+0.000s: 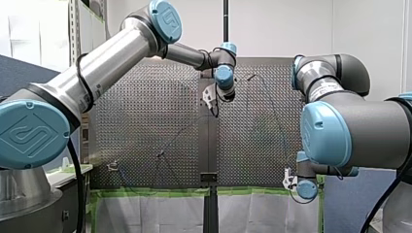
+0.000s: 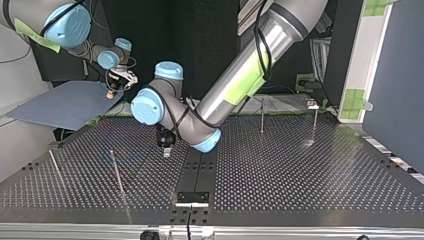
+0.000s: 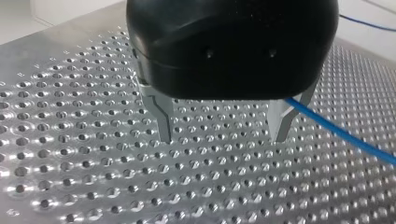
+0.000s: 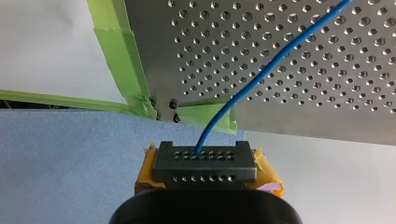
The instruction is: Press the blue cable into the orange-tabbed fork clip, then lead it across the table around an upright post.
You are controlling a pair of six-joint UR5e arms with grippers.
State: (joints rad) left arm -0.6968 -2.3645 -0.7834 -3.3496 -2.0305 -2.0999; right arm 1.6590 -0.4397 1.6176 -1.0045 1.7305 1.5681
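Closest to the lens in the front view are the big blue joint caps [image 1: 31,133] on the arms, each stamped with a looping logo, no lettering I can read. My left arm [image 1: 111,53] reaches out over the middle of the perforated desk [image 1: 145,126] with its wrist pointing down. My right arm [image 1: 359,131] is folded, wrist low just past the desk's green-taped near edge by the right corner.

Top view: the left jaws hang just above the desk beside its dark middle strip. Thin upright posts [image 2: 116,172] stand toward both side edges. The right jaws sit off the desk, past the corner on the arms' side, over a blue-grey sheet [image 2: 65,105].

Left wrist view: black body, metal fingers [image 3: 163,121] spread apart, so released with nothing between them. The blue cable [image 3: 345,135] runs above the desk and passes just behind one finger, outside the gap.

Right wrist view: the right jaws are clenched, yellow pads [image 4: 268,175] either side of a black holed block [image 4: 205,163]. The blue cable comes out of that block and runs over the desk's corner, where green tape [image 4: 121,60] lines the edge.
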